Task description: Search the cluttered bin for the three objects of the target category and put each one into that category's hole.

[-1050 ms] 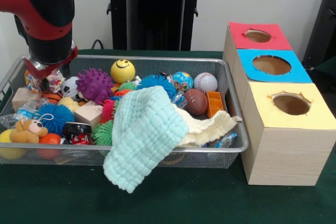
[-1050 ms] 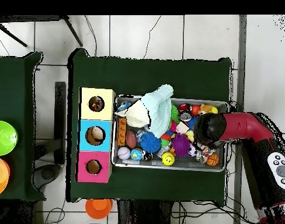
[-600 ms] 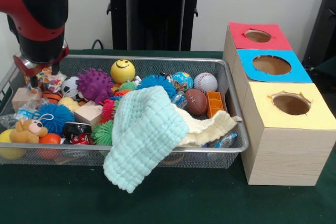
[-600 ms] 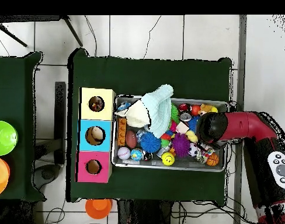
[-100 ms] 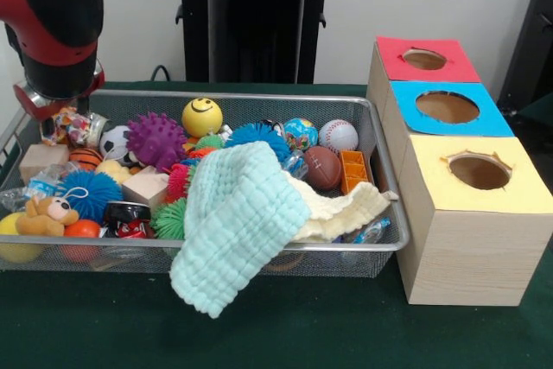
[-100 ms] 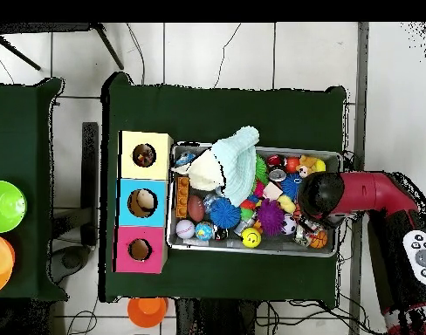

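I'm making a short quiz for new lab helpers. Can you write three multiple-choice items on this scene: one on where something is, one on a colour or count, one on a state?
1. In the front view, where does the smiley ball lie?
A. in the wire bin
B. on the yellow box
C. on the green cloth outside the bin

2. Which colours top the three boxes, nearest to farthest in the front view?
A. red, yellow, blue
B. yellow, blue, red
C. blue, red, yellow

3. How does the mint cloth lie?
A. folded flat inside the bin
B. draped over the bin's near rim
C. stuffed into a hole

Answers:
1 A, it sits among the toys by the far rim.
2 B, the yellow box is nearest, then the blue box, then the red box.
3 B, its lower end hangs outside the rim.
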Tool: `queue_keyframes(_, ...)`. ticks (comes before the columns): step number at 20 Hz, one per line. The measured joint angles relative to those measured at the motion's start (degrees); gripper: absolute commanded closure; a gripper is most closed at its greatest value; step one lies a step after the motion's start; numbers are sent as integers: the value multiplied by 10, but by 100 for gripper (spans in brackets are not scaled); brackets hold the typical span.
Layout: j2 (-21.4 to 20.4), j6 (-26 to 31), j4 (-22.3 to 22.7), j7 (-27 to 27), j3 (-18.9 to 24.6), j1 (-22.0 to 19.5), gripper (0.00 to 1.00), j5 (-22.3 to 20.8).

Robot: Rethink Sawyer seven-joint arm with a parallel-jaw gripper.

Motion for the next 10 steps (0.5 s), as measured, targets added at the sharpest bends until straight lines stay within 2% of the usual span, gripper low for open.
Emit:
queue_keyframes(1, 1, 0, 0, 0, -1, 0, 100, 0)
queue_keyframes(10, 4, -3, 0, 0, 0, -12, 100, 1)
